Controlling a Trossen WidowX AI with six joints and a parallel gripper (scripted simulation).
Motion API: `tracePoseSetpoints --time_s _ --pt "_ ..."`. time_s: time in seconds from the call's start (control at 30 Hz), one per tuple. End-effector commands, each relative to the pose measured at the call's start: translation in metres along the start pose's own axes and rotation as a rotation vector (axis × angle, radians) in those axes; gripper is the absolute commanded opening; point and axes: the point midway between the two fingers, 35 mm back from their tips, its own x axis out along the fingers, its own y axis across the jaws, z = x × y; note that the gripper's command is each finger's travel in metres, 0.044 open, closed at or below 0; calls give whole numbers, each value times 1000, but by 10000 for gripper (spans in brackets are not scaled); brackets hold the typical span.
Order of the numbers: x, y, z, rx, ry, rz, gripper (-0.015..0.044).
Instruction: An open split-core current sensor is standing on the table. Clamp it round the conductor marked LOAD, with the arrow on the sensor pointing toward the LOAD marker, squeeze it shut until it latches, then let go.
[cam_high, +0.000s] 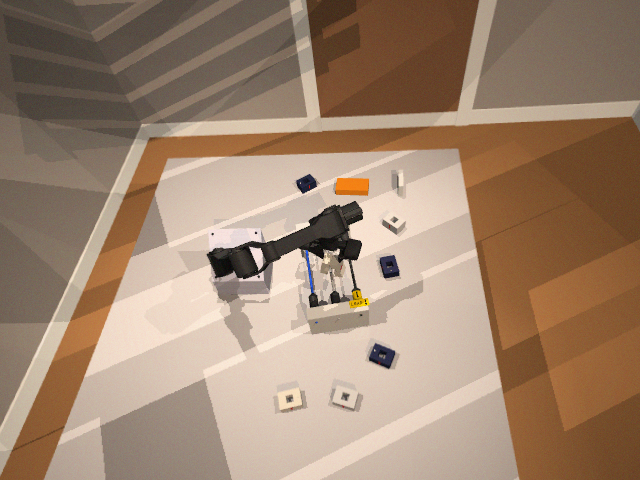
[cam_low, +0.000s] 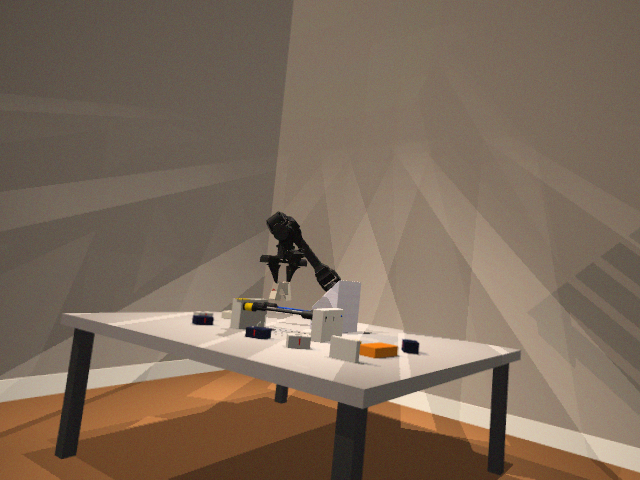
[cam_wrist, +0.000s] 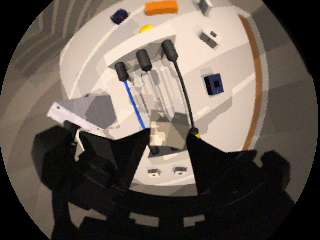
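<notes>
My gripper (cam_high: 330, 259) (cam_low: 283, 280) (cam_wrist: 168, 134) is shut on the beige split-core sensor (cam_high: 333, 268) (cam_low: 278, 290) (cam_wrist: 167, 131) and holds it in the air above the conductor rig. The sensor hangs over the middle conductor, between the blue conductor (cam_high: 309, 272) (cam_wrist: 134, 103) and the black conductor (cam_high: 353, 274) (cam_wrist: 182, 90). The black conductor carries the yellow LOAD marker (cam_high: 358, 301) at its near end, by the beige terminal block (cam_high: 338, 318) (cam_low: 242, 315). I cannot tell which way the sensor's arrow points, and its jaws are largely hidden by my fingers.
Dark blue sensor blocks (cam_high: 306, 182) (cam_high: 389, 265) (cam_high: 382, 354) and white ones (cam_high: 393, 222) (cam_high: 289, 398) (cam_high: 344, 396) lie around the rig. An orange block (cam_high: 352, 186) (cam_low: 378, 349) and a white upright piece (cam_high: 398, 181) stand at the back. The arm's white pedestal (cam_high: 233, 240) is on the left.
</notes>
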Motion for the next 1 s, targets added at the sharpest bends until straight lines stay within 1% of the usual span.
tracePoseSetpoints --time_s 0.0,0.43,0.63,0.97 --pt "1 -17 7 -115 0 -8 0" --pt "16 -55 26 -437 4 -9 0" --pt "19 -56 27 -441 4 -9 0" --pt "35 -57 27 -441 3 -10 0"
